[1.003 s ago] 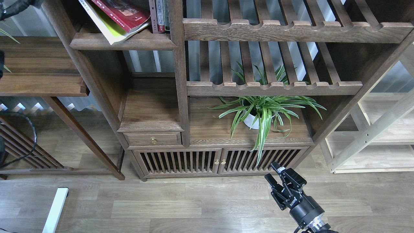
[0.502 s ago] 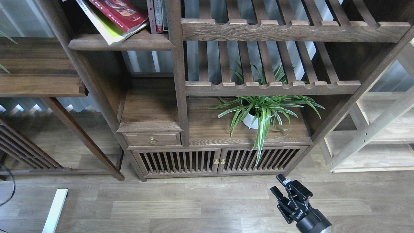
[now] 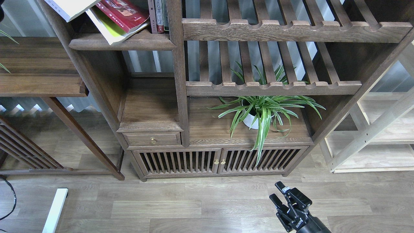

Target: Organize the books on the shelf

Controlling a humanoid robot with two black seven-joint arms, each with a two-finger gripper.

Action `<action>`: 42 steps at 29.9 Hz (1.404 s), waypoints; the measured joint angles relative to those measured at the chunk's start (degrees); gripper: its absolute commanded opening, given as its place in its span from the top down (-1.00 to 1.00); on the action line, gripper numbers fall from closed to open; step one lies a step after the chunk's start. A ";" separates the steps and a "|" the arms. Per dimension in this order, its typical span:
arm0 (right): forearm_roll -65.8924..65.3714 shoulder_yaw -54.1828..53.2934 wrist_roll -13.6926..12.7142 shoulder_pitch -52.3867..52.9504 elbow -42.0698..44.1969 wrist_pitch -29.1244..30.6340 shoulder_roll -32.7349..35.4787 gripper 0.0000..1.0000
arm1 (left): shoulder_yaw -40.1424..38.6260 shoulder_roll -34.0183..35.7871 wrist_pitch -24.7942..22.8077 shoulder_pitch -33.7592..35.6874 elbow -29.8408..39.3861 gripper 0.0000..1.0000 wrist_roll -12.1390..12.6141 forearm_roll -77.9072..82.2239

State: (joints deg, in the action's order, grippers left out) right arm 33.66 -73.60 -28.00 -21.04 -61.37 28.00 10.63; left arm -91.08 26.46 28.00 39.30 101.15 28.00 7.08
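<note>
Nearest the camera, low over the wood floor (image 3: 181, 207), the right end effector (image 3: 280, 196) hangs idle with its two fingers parted and nothing between them. Beyond it stands the dark bookcase: slatted cupboard doors (image 3: 213, 161) at the bottom, a small drawer (image 3: 152, 139), and a spider plant (image 3: 263, 113) in a white pot on the ledge above.

Farther up and to the left is the shelf (image 3: 121, 42), a solid plank with a rounded front edge. The red book (image 3: 124, 15) lies on the yellow-green book (image 3: 108, 29); both lean at a slant, their corners jutting past the front edge, beside a few upright books (image 3: 158, 16). At the very top left, the pale book (image 3: 69, 8) is above and in front of the shelf, cut off by the frame's edge. The left end effector is out of view, so whether it carries that book I cannot tell.

These thin paperbacks are probably light and floppy, with slick covers; a pinch near the spine, where they are stiffest, would likely hold best.

Against half a second ago, the pale book has newly appeared at the top left, the yellow-green book's upper end is now covered by it, and the right end effector sits slightly lower.
</note>
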 measured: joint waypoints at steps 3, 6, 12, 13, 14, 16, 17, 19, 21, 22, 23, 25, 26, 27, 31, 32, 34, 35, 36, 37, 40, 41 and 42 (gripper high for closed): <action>0.00 -0.03 0.00 -0.56 -0.37 0.00 0.00 -0.26 | 0.00 -0.99 0.00 -0.01 -0.71 0.83 0.00 1.53; 0.00 -0.02 0.00 -1.47 -0.84 0.00 0.06 -0.26 | 0.00 -3.13 0.00 0.29 -2.26 0.83 0.00 3.62; 0.00 -0.47 0.00 -3.55 -1.32 0.00 1.39 -0.26 | -0.01 -8.58 0.00 2.51 -6.51 0.83 0.00 8.99; 0.00 -0.53 0.00 -3.76 -1.33 0.00 1.77 -0.26 | -0.01 -9.20 0.00 2.81 -6.93 0.83 0.00 9.73; 0.01 -0.55 0.00 -3.95 -1.33 0.00 2.06 -0.26 | -0.04 -9.80 0.00 3.09 -7.23 0.83 0.00 10.40; 0.05 -0.57 0.00 -4.21 -1.35 0.00 2.38 -0.26 | -0.05 -10.59 -0.01 3.42 -7.62 0.83 0.00 11.20; 0.06 -0.57 0.00 -4.29 -1.35 0.00 2.46 -0.26 | -0.05 -10.84 -0.01 3.56 -7.83 0.83 0.00 11.44; 0.12 -0.57 0.00 -4.40 -1.36 0.00 2.52 -0.27 | -0.05 -11.08 -0.01 3.84 -8.12 0.83 0.00 11.67; 0.25 -0.57 0.00 -4.49 -1.36 0.00 2.54 -0.27 | -0.05 -11.27 0.00 4.50 -8.57 0.83 0.00 11.87; 0.29 -0.58 0.00 -4.52 -1.36 0.00 2.55 -0.27 | 0.11 -11.68 0.00 5.20 -9.07 0.83 0.00 12.31; 0.33 -0.58 0.00 -4.53 -1.37 0.00 2.56 -0.27 | 0.51 -12.41 0.00 6.06 -9.78 0.83 0.00 12.99; 0.49 -0.61 -0.01 -4.54 -1.38 0.00 2.69 -0.27 | 1.82 -14.59 0.00 8.27 -11.76 0.83 -0.01 14.58; 0.69 -0.63 -0.01 -4.53 -1.39 0.00 2.84 -0.27 | 2.66 -15.80 0.00 9.73 -12.99 0.83 -0.01 15.29; 1.04 -0.65 -0.01 -4.54 -1.39 0.00 3.14 -0.27 | 3.50 -16.97 0.00 11.47 -14.40 0.83 -0.01 15.98; 3.51 -0.75 0.00 -4.54 -1.40 0.00 4.97 -0.28 | 5.48 -20.22 0.00 16.82 -19.71 0.83 -0.01 18.43; 4.23 -0.75 0.00 -4.53 -1.40 0.00 5.47 -0.28 | 5.62 -20.63 0.00 17.38 -20.74 0.83 -0.01 18.84; 5.85 -0.76 0.00 -4.39 -1.40 0.00 6.59 -0.28 | 5.72 -20.87 0.00 17.89 -21.87 0.83 -0.01 19.22; 6.45 -0.76 0.00 -4.27 -1.38 0.00 6.96 -0.28 | 5.72 -20.83 0.00 17.96 -22.07 0.83 -0.01 19.30; 6.98 -0.76 0.00 -4.09 -1.35 0.00 7.28 -0.28 | 5.72 -20.72 0.00 18.01 -22.21 0.83 -0.01 19.33; 7.34 -0.76 0.00 -3.91 -1.33 0.00 7.49 -0.28 | 5.72 -20.55 0.00 18.04 -22.35 0.83 -0.01 19.36; 7.71 -0.61 0.00 -3.39 -1.30 0.00 7.68 -0.28 | 5.71 -20.02 0.00 18.06 -22.82 0.83 -0.01 19.44; 7.74 -0.54 0.00 -3.26 -1.30 0.00 7.68 -0.28 | 5.63 -19.72 0.00 18.09 -22.95 0.83 -0.01 19.45; 7.78 -0.48 0.00 -3.15 -1.29 0.00 7.68 -0.28 | 5.51 -19.28 0.00 18.14 -23.12 0.83 -0.01 19.47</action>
State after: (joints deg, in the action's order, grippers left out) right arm 41.44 -74.08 -28.00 -24.19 -62.67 28.00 18.31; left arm -85.57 7.19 28.00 57.45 78.03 27.99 26.55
